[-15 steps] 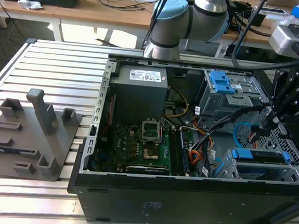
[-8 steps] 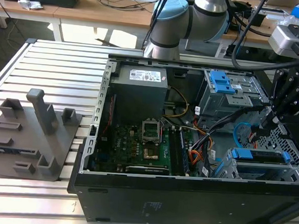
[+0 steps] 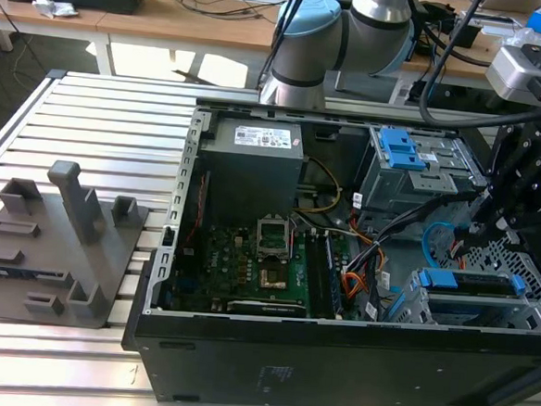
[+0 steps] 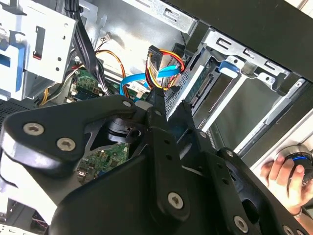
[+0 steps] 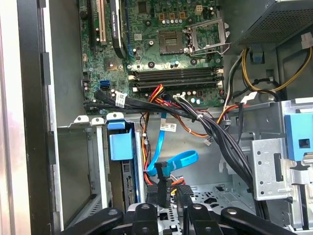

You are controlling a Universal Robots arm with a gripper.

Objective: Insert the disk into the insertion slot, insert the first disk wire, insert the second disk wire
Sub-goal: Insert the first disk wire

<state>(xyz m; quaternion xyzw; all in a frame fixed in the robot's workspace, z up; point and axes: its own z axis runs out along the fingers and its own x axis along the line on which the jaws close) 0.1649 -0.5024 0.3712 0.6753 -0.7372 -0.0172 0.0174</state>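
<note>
The disk (image 3: 474, 283) in its blue carrier sits inside the insertion slot (image 3: 448, 313), the light grey cage at the exterior view's right front of the open computer case. Both wrist views show the disk (image 5: 128, 186) (image 4: 194, 90) in that cage (image 5: 93, 161) (image 4: 247, 61). My gripper (image 3: 509, 224) hangs just behind the cage. Its fingers (image 5: 168, 208) (image 4: 159, 98) are part open around a dark plug (image 5: 164, 192) of the red-yellow-black first disk wire (image 4: 157, 68). The second disk wire (image 5: 183, 159) (image 4: 133, 81), flat and blue, loops loosely beside it (image 3: 432, 238).
A darker cage with blue latches (image 3: 408, 157) stands behind the gripper. The motherboard (image 3: 257, 258) and the power supply (image 3: 255, 160) fill the case's left. A thick black cable bundle (image 5: 205, 125) crosses nearby. A grey fixture (image 3: 63, 244) lies outside. A person's hand (image 4: 283, 176) rests beyond the case.
</note>
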